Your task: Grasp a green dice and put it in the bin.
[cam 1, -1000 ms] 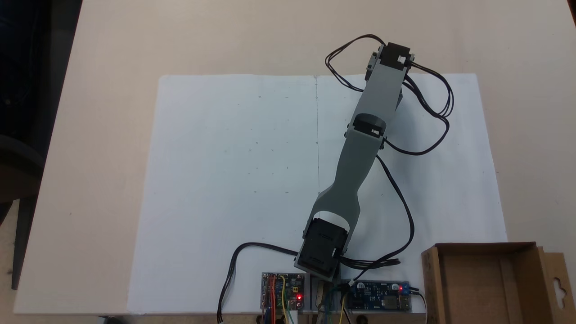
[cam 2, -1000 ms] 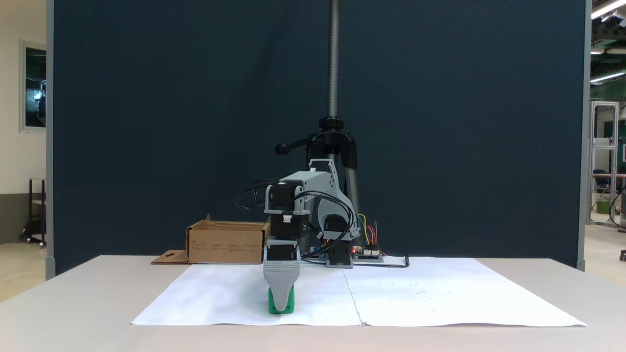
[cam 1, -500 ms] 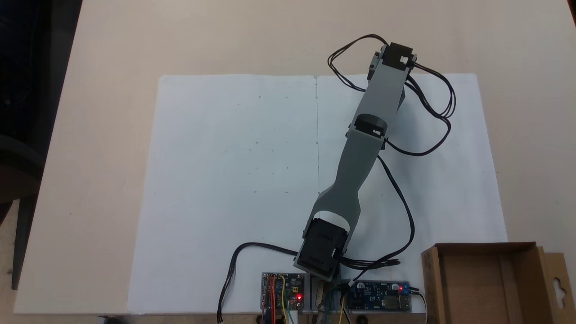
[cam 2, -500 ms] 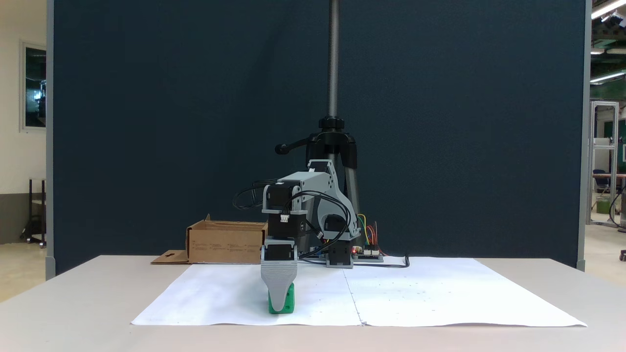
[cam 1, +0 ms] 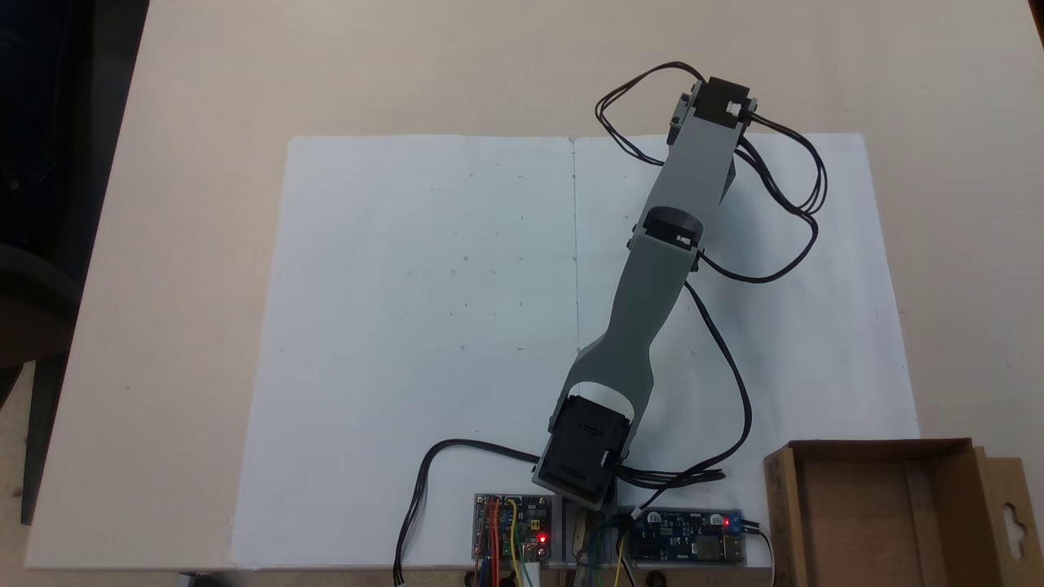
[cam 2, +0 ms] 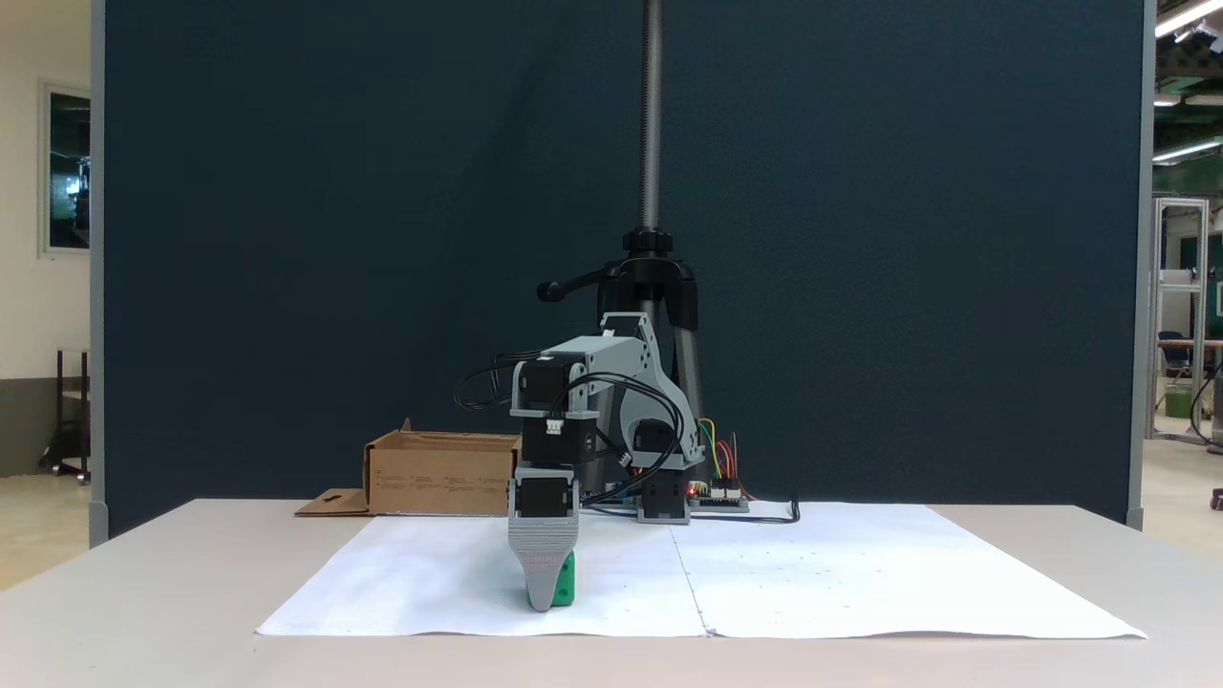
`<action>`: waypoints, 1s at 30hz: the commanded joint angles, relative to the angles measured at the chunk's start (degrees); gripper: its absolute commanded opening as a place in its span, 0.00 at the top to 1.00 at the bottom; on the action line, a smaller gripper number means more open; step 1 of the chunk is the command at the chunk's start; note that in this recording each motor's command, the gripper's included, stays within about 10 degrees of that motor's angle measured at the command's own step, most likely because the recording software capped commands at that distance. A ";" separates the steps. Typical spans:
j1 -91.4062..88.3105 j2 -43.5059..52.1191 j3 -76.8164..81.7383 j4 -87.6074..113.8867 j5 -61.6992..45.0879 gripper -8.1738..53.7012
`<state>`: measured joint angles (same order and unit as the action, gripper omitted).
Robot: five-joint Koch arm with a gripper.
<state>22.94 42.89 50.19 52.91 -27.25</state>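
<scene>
Fixed view from the front shows the end effector (cam 2: 542,600) pointing straight down at the white paper (cam 2: 812,573) on the surface, its near jaw covering most of the green dice (cam 2: 566,581). Only that one jaw shows, so its opening cannot be told. The bin (cam 1: 889,514) sits well apart.

In a fixed view the gripper (cam 2: 542,602) presents one grey jaw face-on; the second jaw lies behind it, so the jaw gap cannot be read. That jaw covers most of the green dice (cam 2: 566,585), whose pips are too small to tell. The bin (cam 1: 889,522), at the table's (cam 1: 204,244) corner, is cut off by the picture's bottom edge.
</scene>
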 commanded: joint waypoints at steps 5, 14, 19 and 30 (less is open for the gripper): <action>0.70 0.88 -0.79 -2.46 -5.71 0.67; 2.20 4.92 -0.79 -1.58 -5.54 0.67; 4.13 13.97 -0.79 2.37 -5.36 0.67; 17.75 29.44 -0.53 6.24 -3.52 0.67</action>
<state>37.35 67.76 50.45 57.13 -27.25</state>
